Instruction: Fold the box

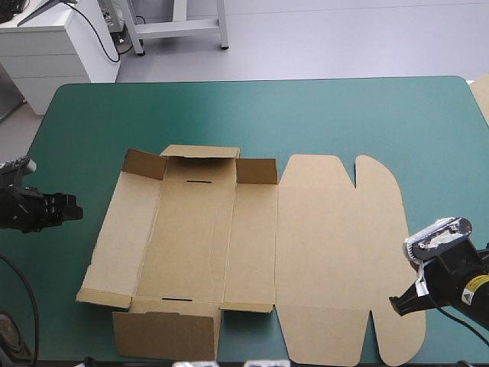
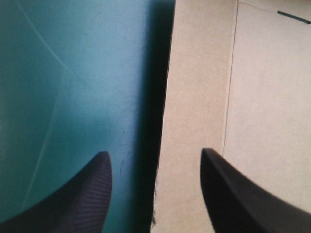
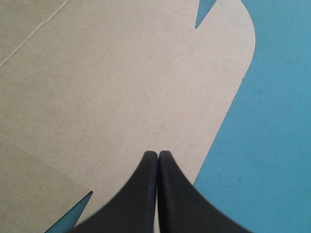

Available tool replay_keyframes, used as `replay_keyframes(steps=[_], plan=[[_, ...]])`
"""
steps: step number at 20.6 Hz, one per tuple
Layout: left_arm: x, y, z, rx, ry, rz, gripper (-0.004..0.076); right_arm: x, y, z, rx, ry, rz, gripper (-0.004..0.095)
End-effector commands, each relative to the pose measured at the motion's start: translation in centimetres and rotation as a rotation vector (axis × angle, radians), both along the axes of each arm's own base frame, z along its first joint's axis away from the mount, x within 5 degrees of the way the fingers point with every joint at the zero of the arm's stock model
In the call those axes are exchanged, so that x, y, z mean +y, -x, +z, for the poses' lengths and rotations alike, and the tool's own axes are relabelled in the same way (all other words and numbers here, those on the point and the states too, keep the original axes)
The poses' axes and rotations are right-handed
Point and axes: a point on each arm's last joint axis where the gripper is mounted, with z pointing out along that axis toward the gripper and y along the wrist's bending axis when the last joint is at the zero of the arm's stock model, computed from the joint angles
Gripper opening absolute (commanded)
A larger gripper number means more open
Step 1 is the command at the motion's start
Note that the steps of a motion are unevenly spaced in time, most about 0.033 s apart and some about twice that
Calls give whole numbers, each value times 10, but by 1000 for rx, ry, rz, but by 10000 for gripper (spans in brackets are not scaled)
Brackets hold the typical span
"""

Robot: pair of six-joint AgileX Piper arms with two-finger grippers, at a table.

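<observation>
Box (image 1: 252,252) is lying in the lower middle of the frame on the teal-green cover (image 1: 344,115), its long side going left to right. Its tray half (image 1: 187,237) is sitting at the left with low walls tipping up, and the lid (image 1: 336,252) is lying flat at the right. Left gripper (image 2: 155,158) is hanging with fingers spread wide, the box's left edge under the gap. Right gripper (image 3: 158,154) is pressing its fingers together over the lid's round corner
</observation>
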Motion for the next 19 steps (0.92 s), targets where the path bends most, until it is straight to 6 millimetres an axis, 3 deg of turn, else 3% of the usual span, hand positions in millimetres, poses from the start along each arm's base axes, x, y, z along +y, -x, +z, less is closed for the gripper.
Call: replay_keyframes(steps=[1, 4, 13, 19], plan=[[-7, 2, 6, 5, 80, -7, 471, 0, -3, 11, -79, -10, 2, -21], [-4, -5, -24, 99, 157, -9, 471, 0, -4, 11, -83, -11, 2, -21], [-12, -10, -75, 197, 315, -66, 471, 0, -4, 11, -85, -10, 5, -21], [-50, -13, -91, 297, 329, -188, 471, 0, -4, 11, -87, -10, 5, -21]])
